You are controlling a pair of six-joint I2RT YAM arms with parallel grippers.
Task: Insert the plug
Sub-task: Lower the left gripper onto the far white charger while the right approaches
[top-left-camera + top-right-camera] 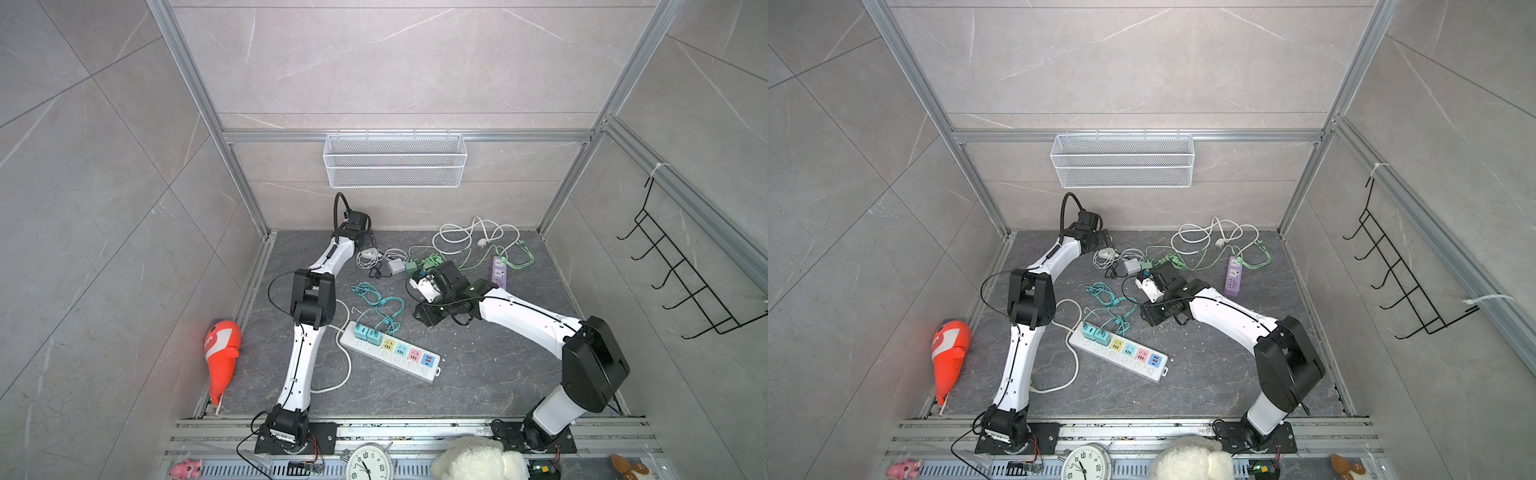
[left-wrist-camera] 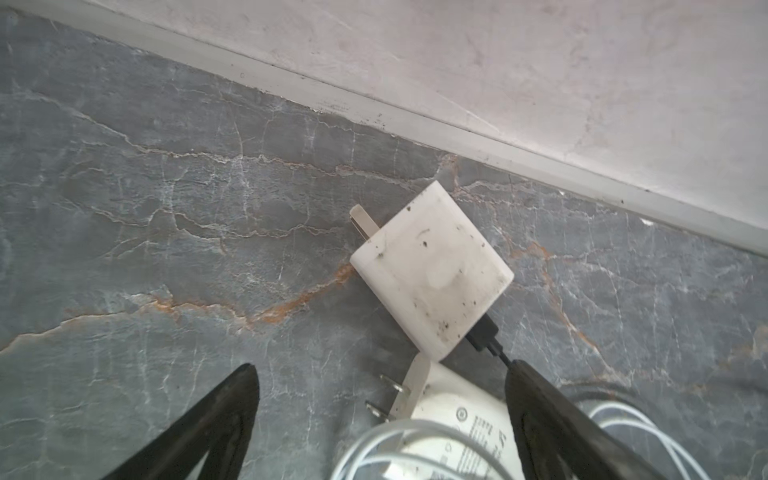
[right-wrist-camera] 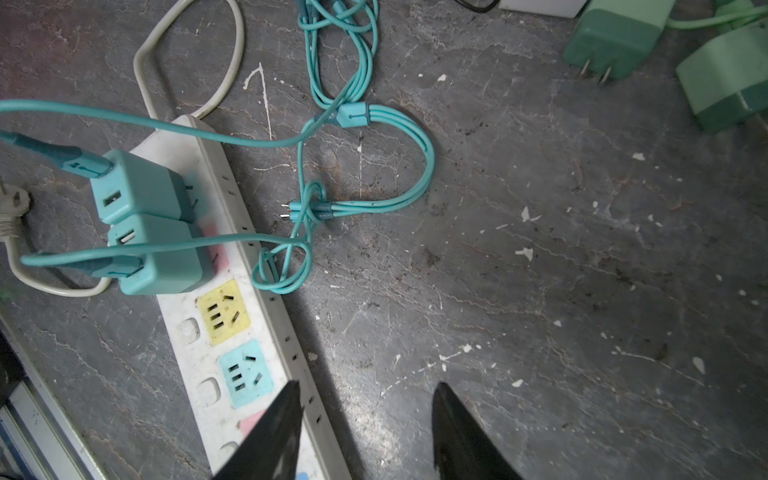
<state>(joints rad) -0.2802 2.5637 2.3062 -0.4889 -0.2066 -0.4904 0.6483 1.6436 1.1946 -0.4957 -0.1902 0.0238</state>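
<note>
Chargers and cables lie scattered over the dark stone floor, with a white power strip (image 1: 432,372) lying at a slant between the two arms in both top views. Two teal adapters (image 3: 137,187) sit plugged in at one end of the strip. Next to them its yellow socket (image 3: 224,311) and blue socket (image 3: 246,374) are free. The left gripper (image 2: 382,365) reaches toward the back wall, well away from the strip, with its jaws spread wide and nothing between them. Just ahead of it the white plug (image 2: 432,270) lies flat on the floor near the wall's base. A metal prong sticks out of one side and a black cable enters the opposite side. A second white adapter (image 2: 453,411) with a coiled white cable (image 2: 374,440) lies right beside it, close to one black finger (image 2: 540,411). The right gripper (image 3: 368,385) hangs over the floor beside the strip. Its jaws stand partly apart and hold nothing, and one fingertip shows over the strip's edge. Green adapters (image 3: 615,37) lie farther off on the floor.
</note>
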